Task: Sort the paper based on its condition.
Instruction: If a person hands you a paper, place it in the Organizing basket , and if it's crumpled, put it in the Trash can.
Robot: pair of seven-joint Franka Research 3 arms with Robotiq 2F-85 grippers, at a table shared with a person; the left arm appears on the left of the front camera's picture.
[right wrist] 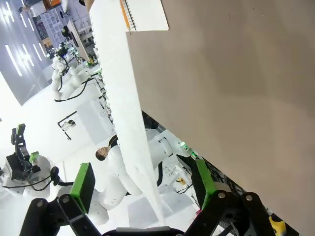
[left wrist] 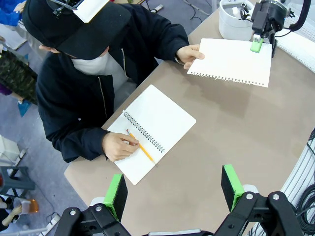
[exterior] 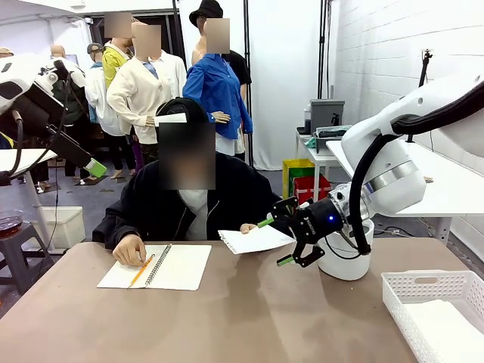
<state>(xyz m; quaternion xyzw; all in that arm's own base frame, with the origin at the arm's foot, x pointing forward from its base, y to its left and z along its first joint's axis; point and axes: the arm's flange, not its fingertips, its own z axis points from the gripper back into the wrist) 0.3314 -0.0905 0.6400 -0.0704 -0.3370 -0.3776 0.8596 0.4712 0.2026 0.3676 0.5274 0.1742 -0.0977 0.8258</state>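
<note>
A person's hand (exterior: 248, 227) holds a white sheet of paper (exterior: 257, 239) with a ragged hole-punched edge out over the table's far middle. My right gripper (exterior: 276, 241) is open, one green pad above and one below the sheet's right end. In the right wrist view the paper (right wrist: 123, 98) runs edge-on between the right gripper's (right wrist: 142, 179) spread fingers. Seen from the left wrist, the same paper (left wrist: 231, 61) hangs from the person's hand (left wrist: 189, 53). My left gripper (left wrist: 173, 191) is open, high above the table, with nothing in it.
An open spiral notebook (exterior: 159, 266) lies at the far left under the person's other hand, which holds a yellow pencil (exterior: 141, 270). A white round bin (exterior: 346, 261) stands behind my right gripper. A white slotted basket (exterior: 435, 291) sits at the front right corner.
</note>
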